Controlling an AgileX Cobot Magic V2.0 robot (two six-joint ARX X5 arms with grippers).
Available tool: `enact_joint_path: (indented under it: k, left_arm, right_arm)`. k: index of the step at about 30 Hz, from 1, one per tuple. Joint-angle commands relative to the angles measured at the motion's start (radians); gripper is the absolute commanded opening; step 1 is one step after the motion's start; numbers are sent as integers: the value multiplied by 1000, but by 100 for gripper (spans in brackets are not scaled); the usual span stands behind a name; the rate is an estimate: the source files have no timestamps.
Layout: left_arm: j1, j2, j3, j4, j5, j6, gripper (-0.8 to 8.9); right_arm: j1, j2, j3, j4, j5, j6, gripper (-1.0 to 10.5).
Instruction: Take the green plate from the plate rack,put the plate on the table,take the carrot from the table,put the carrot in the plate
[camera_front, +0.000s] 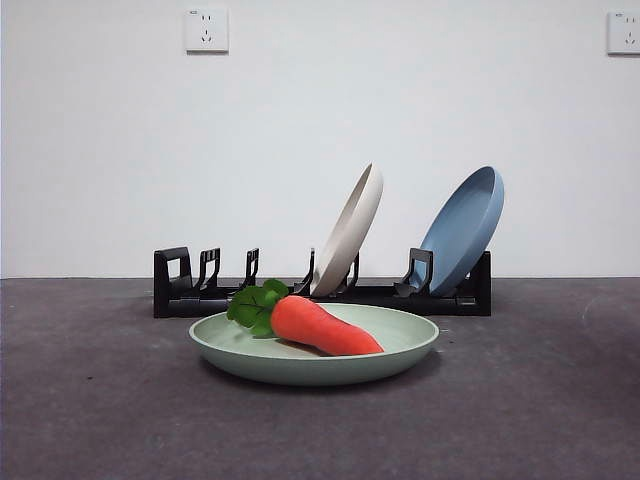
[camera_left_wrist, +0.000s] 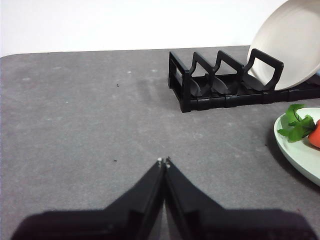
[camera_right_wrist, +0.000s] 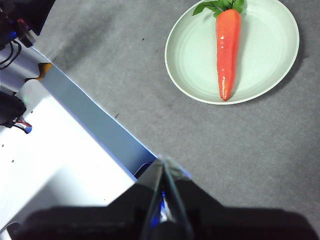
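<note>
The green plate (camera_front: 400, 335) lies flat on the table (camera_front: 90, 400) in front of the plate rack (camera_front: 190, 290). The carrot (camera_front: 320, 326) rests inside it, leaves toward the rack. From above, the right wrist view shows the same plate (camera_right_wrist: 265, 45) with the carrot (camera_right_wrist: 226, 47) across it. My right gripper (camera_right_wrist: 163, 161) is shut and empty, well back from the plate near the table's edge. My left gripper (camera_left_wrist: 164, 161) is shut over bare table, to one side of the rack (camera_left_wrist: 225, 85) and the plate (camera_left_wrist: 297, 150). Neither arm shows in the front view.
A cream plate (camera_front: 350, 230) and a blue plate (camera_front: 465, 225) stand tilted in the rack. The cream plate (camera_left_wrist: 292, 42) also shows in the left wrist view. A white and blue frame (camera_right_wrist: 70, 150) borders the table beside my right gripper.
</note>
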Motion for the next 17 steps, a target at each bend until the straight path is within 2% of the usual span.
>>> enact_joint_path:
  k: [1,11,12,15,17]
  left_arm:
    - [3,-3,-14,3,-1,-10,-3]
    - [3,-3,-14,3,-1,-10,-3]
    - [3,-3,-14,3,-1,-10,-3]
    - [3,-3,-14,3,-1,-10,-3]
    - [3,-3,-14,3,-1,-10,-3]
  right_arm:
    - [2,-3,-2,3,-3,3,1]
    - [2,-5,-2,6,-3,-10,1]
    - [-9,-12,-2,14,16,-45,1]
    - [-71,-53,-5,53,99,-77,1]
    - [-126,-90,-23,113,97,-80,1]
